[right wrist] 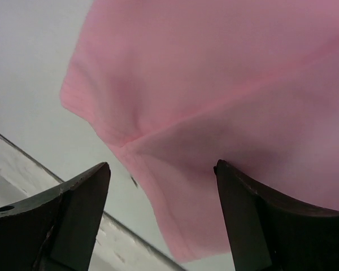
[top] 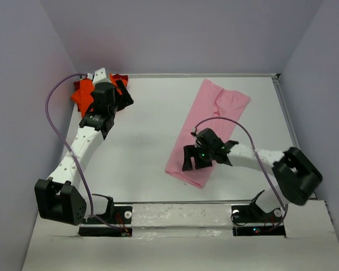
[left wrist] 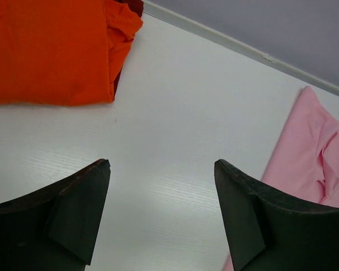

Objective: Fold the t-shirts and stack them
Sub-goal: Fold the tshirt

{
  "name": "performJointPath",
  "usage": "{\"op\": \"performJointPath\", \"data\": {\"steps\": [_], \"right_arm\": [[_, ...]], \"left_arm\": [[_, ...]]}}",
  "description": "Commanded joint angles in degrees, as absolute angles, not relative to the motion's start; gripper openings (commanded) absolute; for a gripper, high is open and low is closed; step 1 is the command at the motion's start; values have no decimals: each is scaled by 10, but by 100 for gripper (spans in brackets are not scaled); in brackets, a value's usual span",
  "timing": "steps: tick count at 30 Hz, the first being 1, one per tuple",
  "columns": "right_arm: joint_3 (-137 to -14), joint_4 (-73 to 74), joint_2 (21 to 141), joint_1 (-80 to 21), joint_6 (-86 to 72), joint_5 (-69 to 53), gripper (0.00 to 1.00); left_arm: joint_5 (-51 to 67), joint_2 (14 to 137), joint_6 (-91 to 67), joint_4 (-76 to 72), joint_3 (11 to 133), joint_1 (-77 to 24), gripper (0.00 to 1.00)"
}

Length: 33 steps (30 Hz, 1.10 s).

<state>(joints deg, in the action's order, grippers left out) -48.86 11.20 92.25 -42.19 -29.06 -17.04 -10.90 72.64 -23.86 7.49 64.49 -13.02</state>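
Observation:
The light pink t-shirt lies as a long folded strip on the right half of the table, running from far right to near middle. My right gripper hangs open over its near end, empty. The folded bright orange t-shirt sits in the far left corner, and in the left wrist view a dark red shirt edge peeks from beneath it. My left gripper is open and empty just right of the orange shirt, over bare table. The pink shirt also shows in the left wrist view.
Grey walls close in the table on the left, far and right sides. A white raised rim runs along the right edge. The near table edge lies just below the pink shirt's near end.

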Motion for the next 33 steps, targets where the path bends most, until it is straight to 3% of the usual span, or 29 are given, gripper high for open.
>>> {"op": "performJointPath", "data": {"steps": [1,5,11,17,26,31,33], "right_arm": [[-361,213,747,-424,-364,-74,81],[-343,291,567,-424,-388,-40,82],[-516,317,600,-424,-339,-4,83],[-763,322,842,-390,-210,127,86],[-1153,331,1245,-227,-213,10,85],[-1328,408,1358,-170,-209,11,85],[-1319,412,1360,-143,-207,31,85]], "left_arm": [[-103,722,-237,54,647,-127,84],[-95,727,-239,51,647,-125,84],[-88,731,-242,50,645,-124,84],[-79,733,-241,48,644,-124,84],[-68,734,-240,42,641,-125,84],[-49,737,-243,38,637,-134,84],[-42,742,-244,38,638,-137,84]]}}
